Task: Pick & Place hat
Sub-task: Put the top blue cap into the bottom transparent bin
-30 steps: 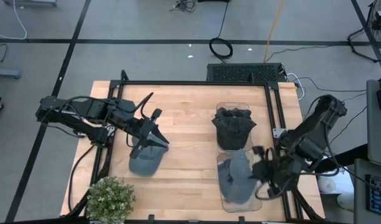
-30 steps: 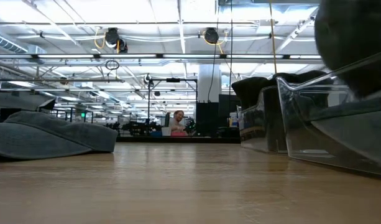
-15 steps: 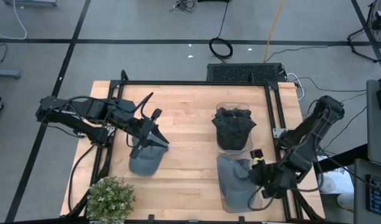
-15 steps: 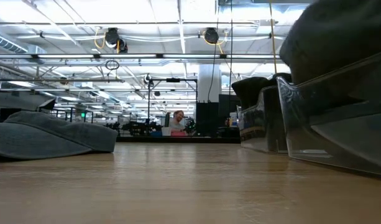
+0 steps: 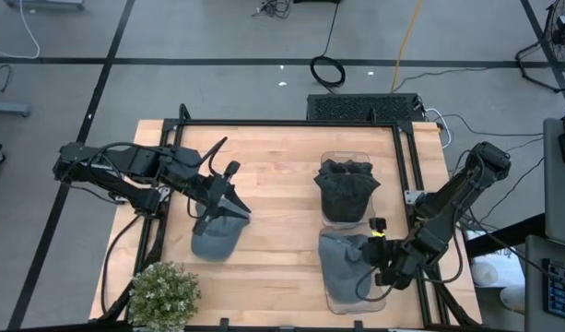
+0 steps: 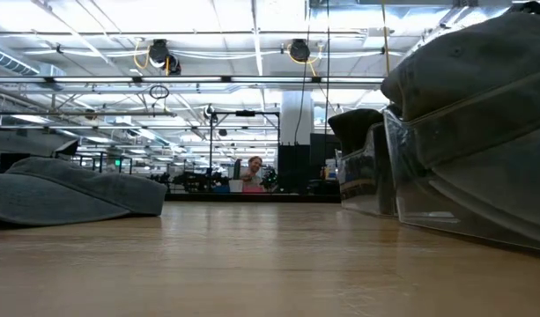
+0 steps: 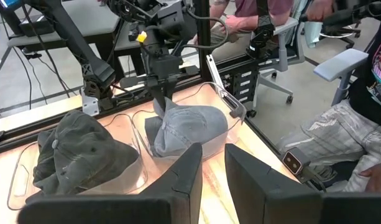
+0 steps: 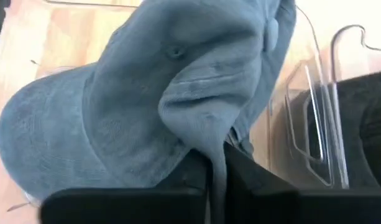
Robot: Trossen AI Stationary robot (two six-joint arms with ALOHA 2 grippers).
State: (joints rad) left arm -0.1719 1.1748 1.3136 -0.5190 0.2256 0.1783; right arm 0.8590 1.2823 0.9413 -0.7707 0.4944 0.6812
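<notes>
We see the right tool clenched on a grey-blue cap, pinching a fold of its fabric between both fingers. The cap sits in the near clear bin on the right side of the wooden surface, its crown rising above the bin wall. Just behind it, a second clear bin holds a dark cap. The left tool rests over another grey cap lying on the surface, fingers slightly parted with nothing between them. A potted plant stands at the near left corner.
</notes>
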